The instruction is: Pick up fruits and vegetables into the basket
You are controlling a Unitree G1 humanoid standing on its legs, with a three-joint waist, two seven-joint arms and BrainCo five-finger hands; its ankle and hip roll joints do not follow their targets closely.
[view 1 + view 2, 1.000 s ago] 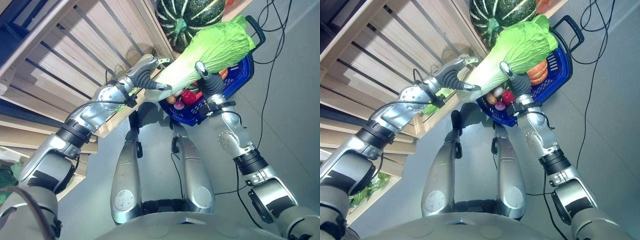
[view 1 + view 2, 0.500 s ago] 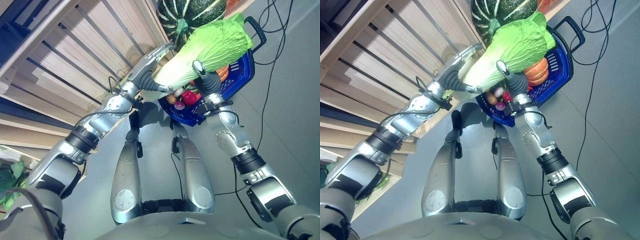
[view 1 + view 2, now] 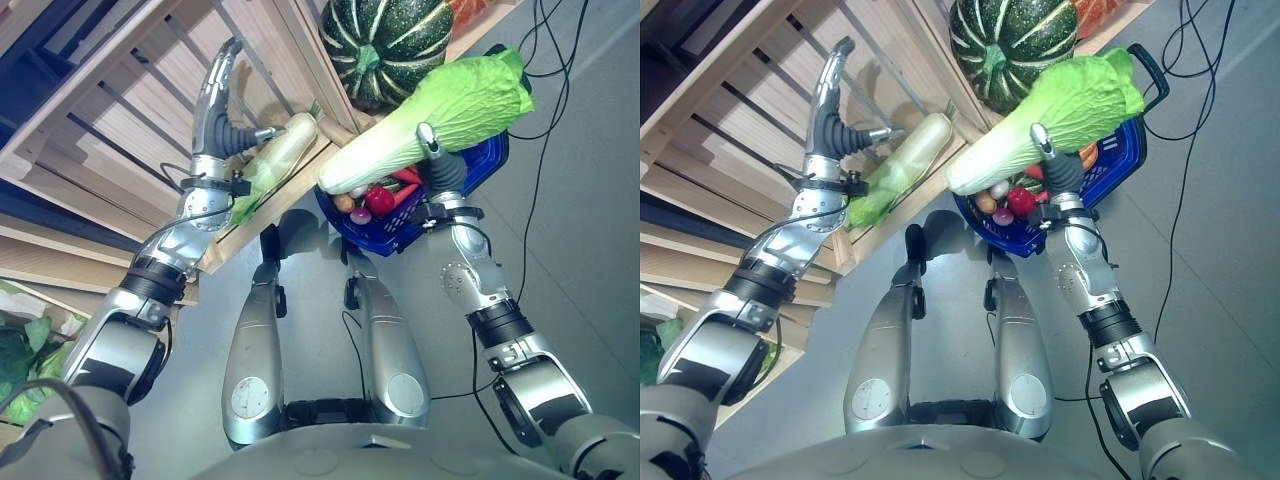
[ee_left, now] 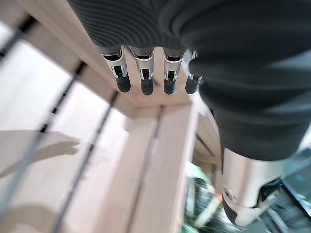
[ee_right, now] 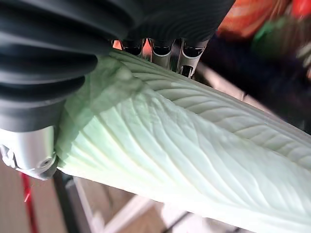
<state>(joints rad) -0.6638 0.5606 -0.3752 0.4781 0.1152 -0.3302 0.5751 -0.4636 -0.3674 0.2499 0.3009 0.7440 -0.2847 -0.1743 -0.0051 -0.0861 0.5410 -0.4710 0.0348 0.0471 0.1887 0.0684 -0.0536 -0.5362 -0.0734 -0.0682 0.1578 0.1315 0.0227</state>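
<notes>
Landmark: blue basket (image 3: 480, 165), on the floor in front of the wooden crate shelf (image 3: 150, 110).

Right hand (image 3: 437, 170): holds the napa cabbage (image 3: 430, 120), fingers and thumb curled round its mid-body (right wrist view: ribbed pale leaf pressed against the palm, fingertips (image 5: 163, 51) wrapping over the far side). Cabbage hangs directly above the basket, apparently not resting in it. Long axis roughly level: white stem end overhangs the basket's shelf-side rim, leafy green end reaches past the basket's far rim toward the black handle (image 3: 520, 62). Basket already holds small red and orange produce (image 3: 378, 198) under the stem end.

Judgement: cabbage is longer than the basket opening along its current line; lowering calls for tipping or turning it so the stem clears the rim.

Left hand (image 3: 830, 95): well away from the basket, raised against the shelf slats, fingers straight, holding nothing. A second pale-green vegetable (image 3: 275, 160) lies on the shelf edge just beside it; striped dark squash (image 3: 385, 45) on the shelf behind the basket
</notes>
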